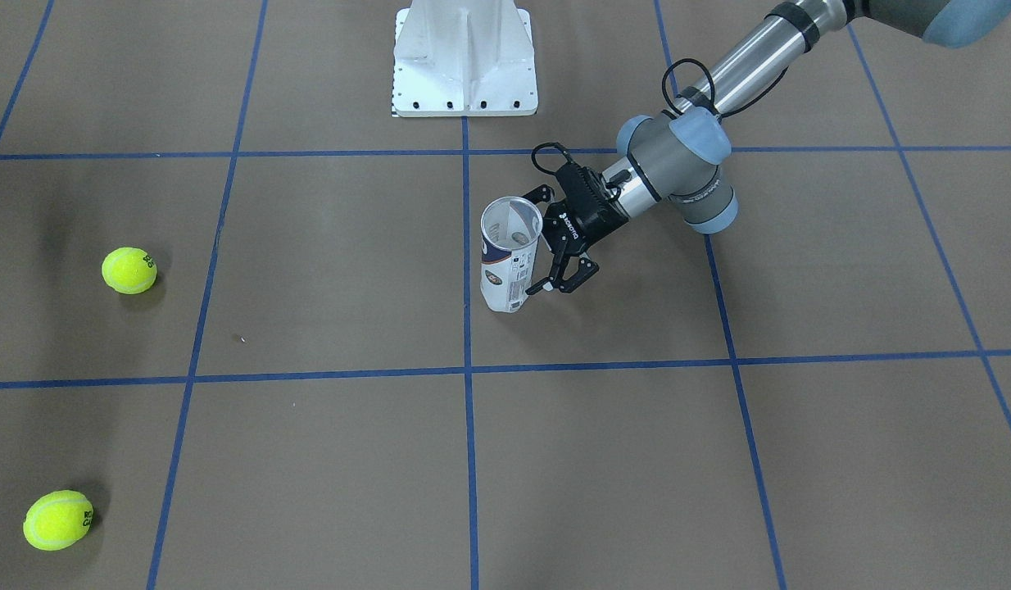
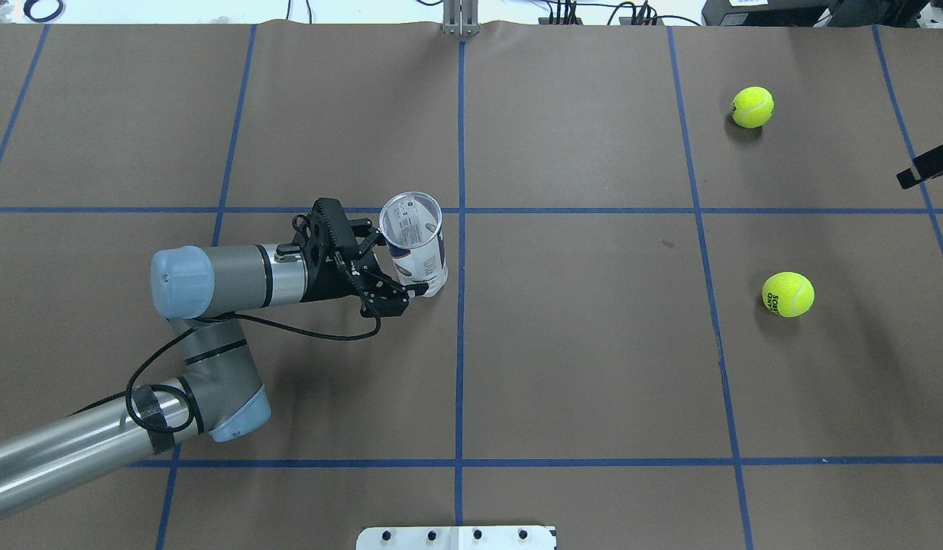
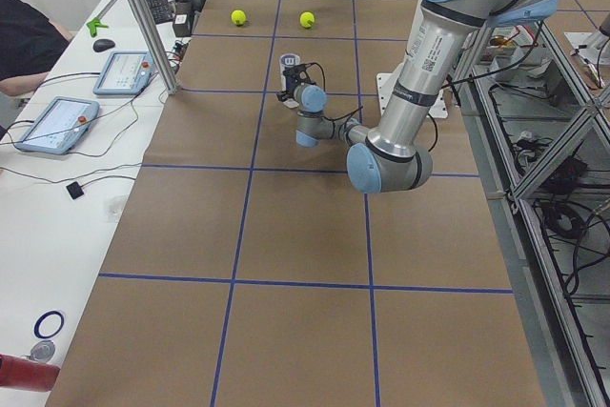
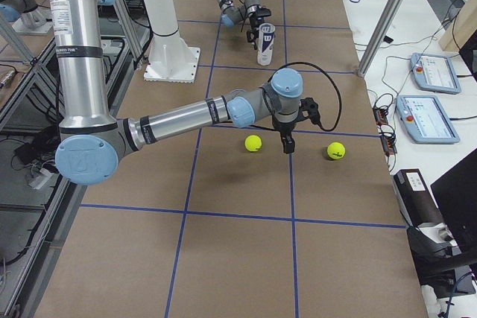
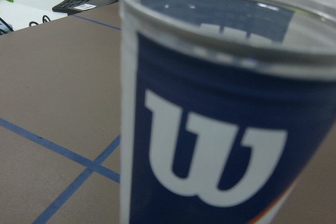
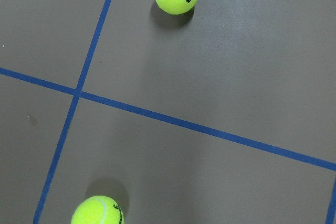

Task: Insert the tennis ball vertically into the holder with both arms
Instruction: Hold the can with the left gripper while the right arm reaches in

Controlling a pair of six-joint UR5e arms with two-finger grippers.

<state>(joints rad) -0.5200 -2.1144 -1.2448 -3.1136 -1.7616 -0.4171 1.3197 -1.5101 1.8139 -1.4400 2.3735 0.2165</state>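
Observation:
The holder (image 1: 510, 264) (image 2: 415, 243) is a clear can with a navy and white label, standing upright with its open mouth up, near the table's middle. My left gripper (image 1: 540, 242) (image 2: 395, 263) slants down beside it, open, fingertips reaching the can's side. In the left wrist view the holder (image 5: 210, 129) fills the frame. Two yellow tennis balls (image 1: 129, 270) (image 1: 58, 519) lie on the table on my right side. My right gripper (image 4: 287, 143) hovers over the table between these balls (image 4: 253, 143) (image 4: 336, 151); it is open.
The white pedestal base (image 1: 464, 57) stands at the robot's edge of the table. Blue tape lines cross the brown surface. A person's arm (image 3: 19, 45) and two tablets (image 3: 129, 71) are at a side desk beyond the far edge.

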